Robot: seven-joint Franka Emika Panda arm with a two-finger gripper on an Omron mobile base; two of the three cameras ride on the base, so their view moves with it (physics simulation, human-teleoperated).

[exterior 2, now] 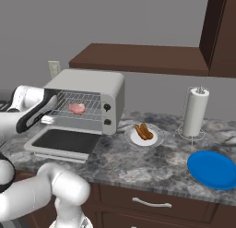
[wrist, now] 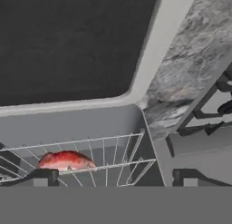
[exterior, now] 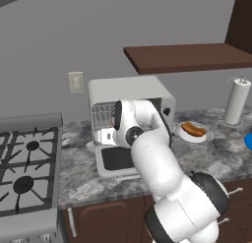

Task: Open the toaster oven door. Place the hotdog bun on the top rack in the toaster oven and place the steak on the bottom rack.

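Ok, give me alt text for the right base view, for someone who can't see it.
A white toaster oven sits on a marble counter with its door dropped open and a steak on a wire rack inside. Right of it are a hotdog bun on a white dish, a paper towel roll and a blue plate.

One steak, one hotdog bun, two racks.

White arm bent forward, tool spread wide, holding nothing, two dark fingertips apart
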